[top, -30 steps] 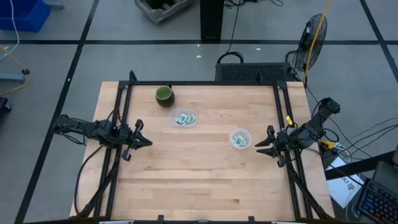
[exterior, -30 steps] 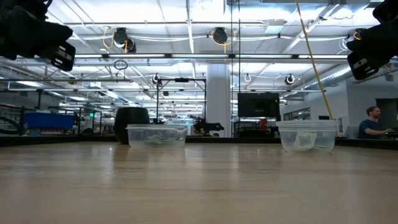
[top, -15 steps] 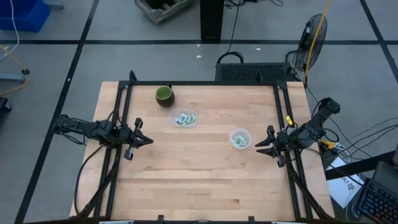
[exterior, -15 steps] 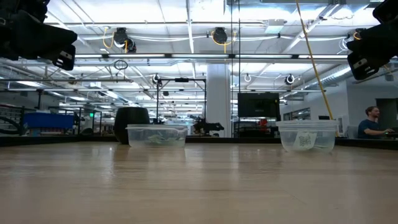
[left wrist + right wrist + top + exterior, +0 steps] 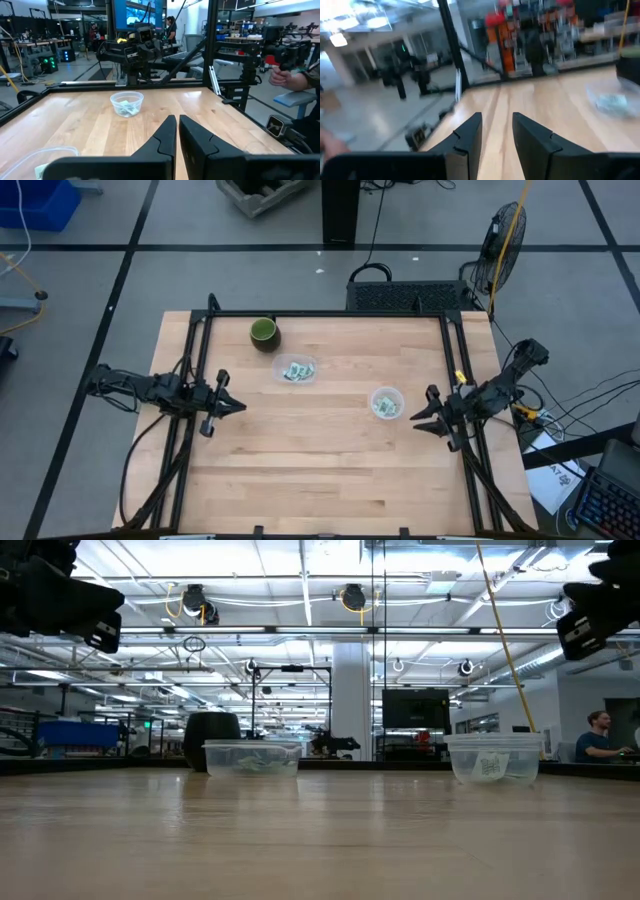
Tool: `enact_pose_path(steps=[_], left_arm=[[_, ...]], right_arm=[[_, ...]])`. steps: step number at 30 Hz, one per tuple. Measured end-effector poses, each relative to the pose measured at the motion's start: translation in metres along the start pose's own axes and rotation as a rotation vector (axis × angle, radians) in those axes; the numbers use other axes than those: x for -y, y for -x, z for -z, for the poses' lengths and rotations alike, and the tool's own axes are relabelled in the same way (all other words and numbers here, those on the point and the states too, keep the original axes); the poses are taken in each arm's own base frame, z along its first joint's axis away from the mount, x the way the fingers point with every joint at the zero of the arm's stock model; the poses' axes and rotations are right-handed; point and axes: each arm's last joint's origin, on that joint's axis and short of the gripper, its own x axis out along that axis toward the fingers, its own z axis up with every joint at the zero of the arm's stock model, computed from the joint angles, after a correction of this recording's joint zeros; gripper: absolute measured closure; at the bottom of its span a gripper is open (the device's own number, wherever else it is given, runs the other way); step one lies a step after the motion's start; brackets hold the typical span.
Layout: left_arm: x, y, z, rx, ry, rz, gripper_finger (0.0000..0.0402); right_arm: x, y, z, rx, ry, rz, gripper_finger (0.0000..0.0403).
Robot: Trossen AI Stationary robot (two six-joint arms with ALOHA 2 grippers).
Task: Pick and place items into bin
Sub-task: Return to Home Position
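Pale green and white packets lie in two clear containers on the wooden table: a wide shallow one (image 5: 296, 370) (image 5: 252, 757) at the far middle, and a small round one (image 5: 386, 403) (image 5: 493, 759) (image 5: 127, 103) right of centre. My left gripper (image 5: 238, 406) (image 5: 177, 125) hovers shut and empty over the table's left side, pointing toward the right. My right gripper (image 5: 416, 422) (image 5: 497, 125) hovers open and empty just right of the small round container, pointing toward the left. No packet shows loose on the table.
A dark green cup (image 5: 263, 332) (image 5: 211, 735) stands at the far left of the table, behind the wide container. Black frame rails (image 5: 203, 360) run along the table's left, right and far edges. Bare wood (image 5: 320, 470) fills the near half. A person (image 5: 598, 735) sits beyond the table.
My right gripper has barely moved. The containers and the left arm have kept still.
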Motion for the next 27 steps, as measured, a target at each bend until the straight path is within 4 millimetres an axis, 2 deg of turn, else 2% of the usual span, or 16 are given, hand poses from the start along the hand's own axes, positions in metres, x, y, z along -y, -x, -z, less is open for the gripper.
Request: enact_pose_path(steps=[3, 14, 21, 27], left_arm=[[0.000, 0.000, 0.000, 0.000, 0.000, 0.000, 0.0376], [0.000, 0.000, 0.000, 0.001, 0.000, 0.000, 0.0376], [0.000, 0.000, 0.000, 0.000, 0.000, 0.000, 0.0376], [0.000, 0.000, 0.000, 0.000, -0.001, 0.000, 0.0376]], right_arm=[[0.000, -0.002, -0.003, 0.023, 0.076, -0.056, 0.0303], [0.022, -0.008, -0.007, 0.049, 0.181, 0.151, 0.0303], [0.030, -0.010, -0.009, 0.036, 0.159, 0.042, 0.0303], [0.031, -0.010, -0.009, 0.040, 0.147, 0.049, 0.0303]])
